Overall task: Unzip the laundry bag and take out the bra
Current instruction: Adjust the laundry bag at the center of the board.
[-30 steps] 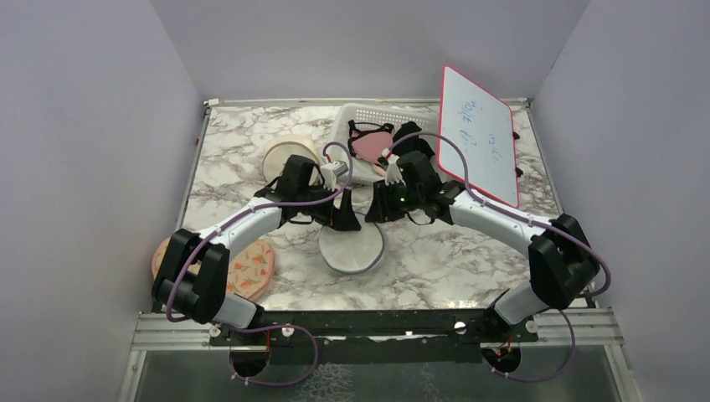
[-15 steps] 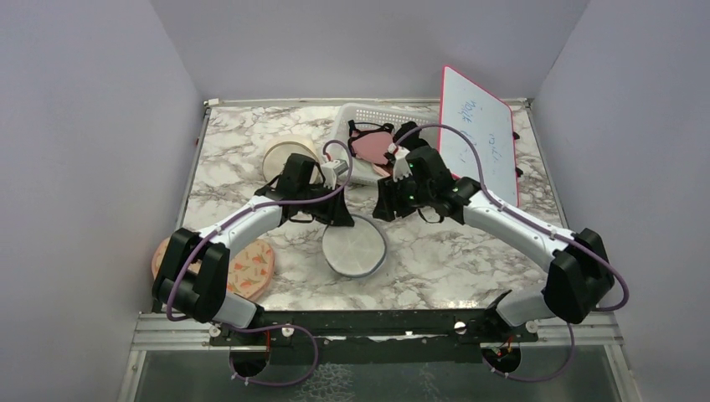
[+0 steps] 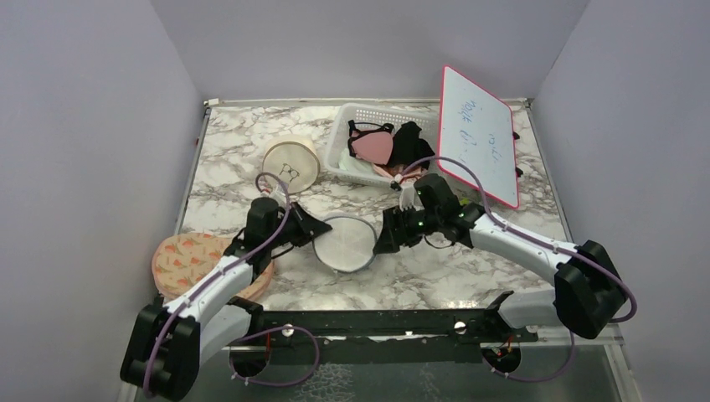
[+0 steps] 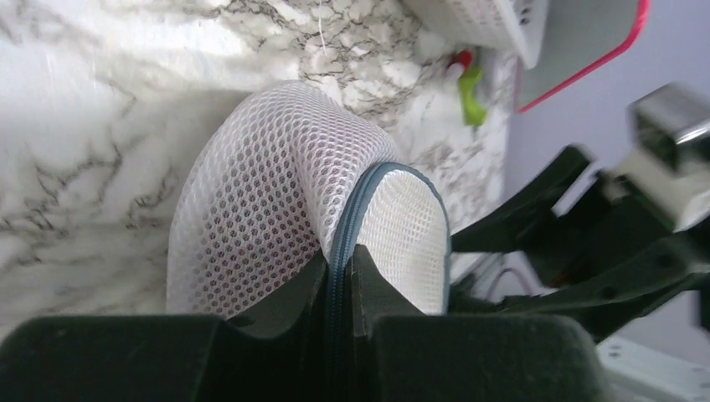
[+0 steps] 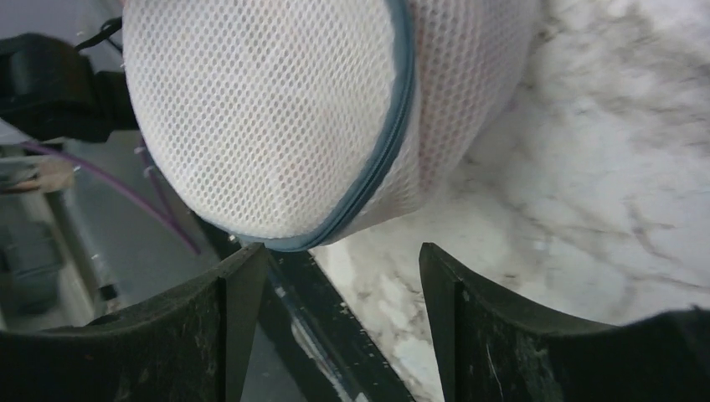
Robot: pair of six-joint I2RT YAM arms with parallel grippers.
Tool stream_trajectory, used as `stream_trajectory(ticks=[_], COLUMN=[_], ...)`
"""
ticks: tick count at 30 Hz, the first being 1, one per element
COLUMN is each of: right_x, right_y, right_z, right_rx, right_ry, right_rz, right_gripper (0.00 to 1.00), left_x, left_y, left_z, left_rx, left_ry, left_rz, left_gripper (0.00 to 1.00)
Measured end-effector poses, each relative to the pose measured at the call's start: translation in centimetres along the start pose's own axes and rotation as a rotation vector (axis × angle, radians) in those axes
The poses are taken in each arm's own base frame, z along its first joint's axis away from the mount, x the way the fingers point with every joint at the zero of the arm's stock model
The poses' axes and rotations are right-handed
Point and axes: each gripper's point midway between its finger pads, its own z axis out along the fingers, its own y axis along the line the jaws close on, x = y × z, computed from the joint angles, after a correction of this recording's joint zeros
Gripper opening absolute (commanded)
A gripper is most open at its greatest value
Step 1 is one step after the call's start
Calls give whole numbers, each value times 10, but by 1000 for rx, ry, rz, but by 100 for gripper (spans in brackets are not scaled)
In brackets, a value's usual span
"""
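The laundry bag [image 3: 345, 243], a round white mesh drum with a grey-blue zip ring, lies on the marble table between both arms. My left gripper [image 3: 311, 230] is at its left edge. In the left wrist view that gripper [image 4: 339, 255] is shut on the zip ring [image 4: 362, 197], mesh bulging on both sides of the fingers. My right gripper [image 3: 387, 239] stands open at the bag's right side. In the right wrist view its fingertips [image 5: 243, 268] sit just short of the bag [image 5: 259, 109], nothing between them. The bra is hidden; only a faint pink tint shows through the mesh [image 4: 243, 201].
A cream round case [image 3: 290, 164] stands behind the left arm. A peach patterned pouch [image 3: 180, 255] lies near left. A white basket [image 3: 352, 117] with pink and black garments sits at the back, and a red-framed whiteboard [image 3: 475, 134] leans beside it.
My left arm drew back toward the near left and its gripper closed on the bag's zip edge. My right gripper opened and came down to the bag's right side.
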Motion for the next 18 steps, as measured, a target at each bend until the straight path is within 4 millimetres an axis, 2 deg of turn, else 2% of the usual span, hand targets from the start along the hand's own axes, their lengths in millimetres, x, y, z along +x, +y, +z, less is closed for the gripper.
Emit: stream_trajectory(ticks=[3, 5, 13, 18], right_x=[21, 28, 26, 34], right_y=[15, 22, 47, 52], right_z=[10, 14, 24, 28], right_rx=[-120, -164, -313, -369], right_ry=[35, 45, -16, -35], right_rz=[68, 103, 243, 351], right_gripper=[67, 66, 63, 52], left_x=[7, 7, -6, -3], left_y=[4, 5, -7, -4], left_z=[-9, -12, -18, -18], left_rx=[39, 53, 92, 91], left_ry=[-75, -107, -166, -164], left_rz=[-159, -237, -364, -387], left_gripper=[0, 0, 0, 0])
